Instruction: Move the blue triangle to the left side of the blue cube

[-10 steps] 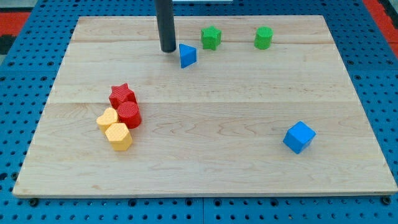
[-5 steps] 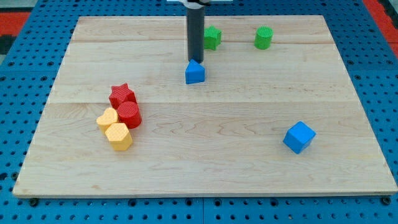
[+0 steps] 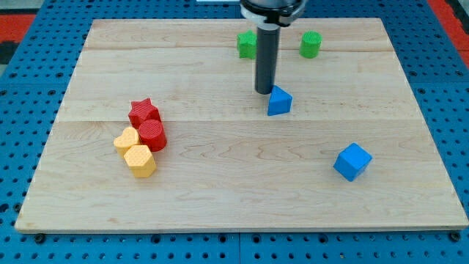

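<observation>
The blue triangle (image 3: 278, 101) sits a bit above the board's middle, toward the view's right, with my tip (image 3: 264, 91) right at its upper-left corner, basically touching. No claw on this rig, just a plain rod, so it's got hold of nothing. The blue cube (image 3: 352, 161) is well apart, down to the view's lower right. Behind the rod there's a green star (image 3: 245, 45), partly hidden, and a green cylinder (image 3: 311, 45) near the top edge. Over on the left, a red star (image 3: 143, 112), red cylinder (image 3: 152, 135) and two yellow blocks (image 3: 134, 151) are bunched together on the wooden board (image 3: 220, 183).

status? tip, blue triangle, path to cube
My tip at blue triangle's upper-left corner. Blue cube toward the view's lower right. No block between them.
</observation>
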